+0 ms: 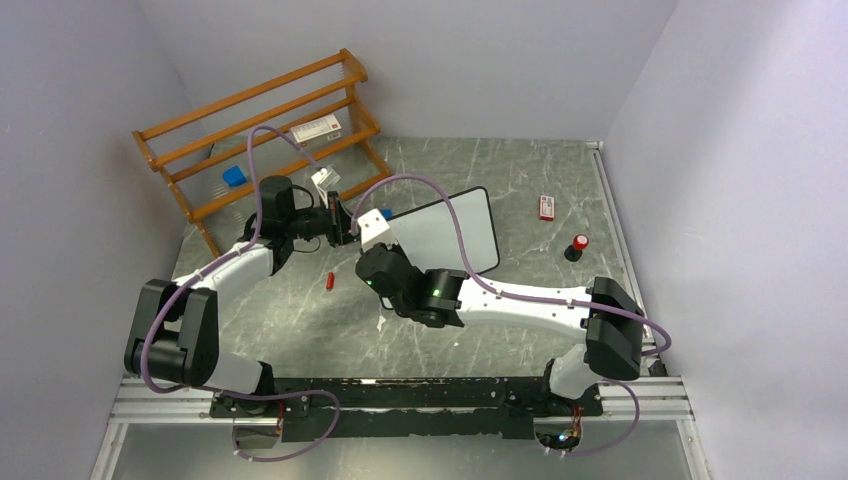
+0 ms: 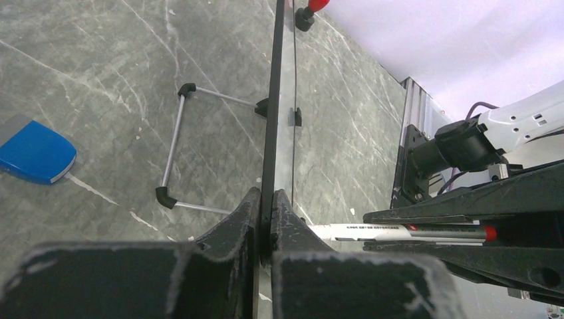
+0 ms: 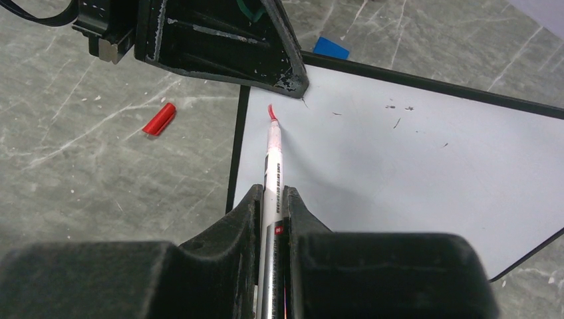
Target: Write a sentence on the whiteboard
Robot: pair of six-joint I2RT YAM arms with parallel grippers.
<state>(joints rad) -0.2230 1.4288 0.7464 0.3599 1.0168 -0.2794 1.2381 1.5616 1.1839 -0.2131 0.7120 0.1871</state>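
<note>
The whiteboard (image 1: pixel 455 228) stands tilted on the table, with a black frame and a white face (image 3: pixel 412 153). My left gripper (image 2: pixel 274 197) is shut on its left edge, which the left wrist view shows edge-on (image 2: pixel 273 80). My right gripper (image 3: pixel 271 197) is shut on a white marker (image 3: pixel 273 156). The marker's red tip (image 3: pixel 271 114) rests against the board's top left corner, just below the left gripper (image 3: pixel 266 60). The sentence is out of view: the face carries only a short red stroke at the marker's tip and faint grey specks. From above, both grippers (image 1: pixel 345 220) (image 1: pixel 378 240) meet at the board's left edge.
A red marker cap (image 1: pixel 329 281) lies left of the board. A wooden rack (image 1: pixel 260 130) stands at the back left, with a blue eraser (image 1: pixel 234 176) under it. Another blue piece (image 2: pixel 33 153) lies behind the board by its wire stand (image 2: pixel 174 143). A small red-white box (image 1: pixel 546 207) and a red-topped knob (image 1: pixel 578 246) sit to the right.
</note>
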